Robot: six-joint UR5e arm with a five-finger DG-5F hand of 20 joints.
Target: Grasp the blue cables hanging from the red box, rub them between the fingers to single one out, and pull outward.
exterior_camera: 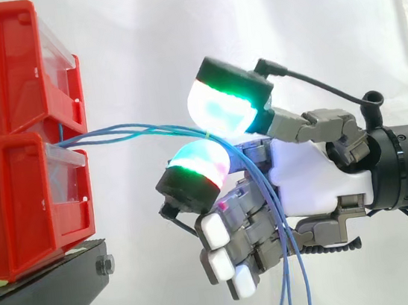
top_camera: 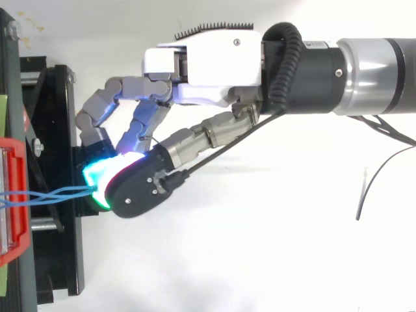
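Several thin blue cables (exterior_camera: 134,133) run out of the gap between the two stacked red boxes (exterior_camera: 14,140) and stretch rightward to my hand (exterior_camera: 305,177). Two glowing green and white fingertips (exterior_camera: 217,109) pinch the cables between them; past the pinch the cables (exterior_camera: 290,261) droop down in front of the palm. The other fingers curl below with white pads. From above, the cables (top_camera: 52,194) leave the red box (top_camera: 14,195) and reach the pinching fingertips (top_camera: 101,179).
The red boxes rest on a black stand (exterior_camera: 49,289) at the left. A white curtain hangs behind. A loose black wire (top_camera: 374,179) shows below the arm at the right of the top view.
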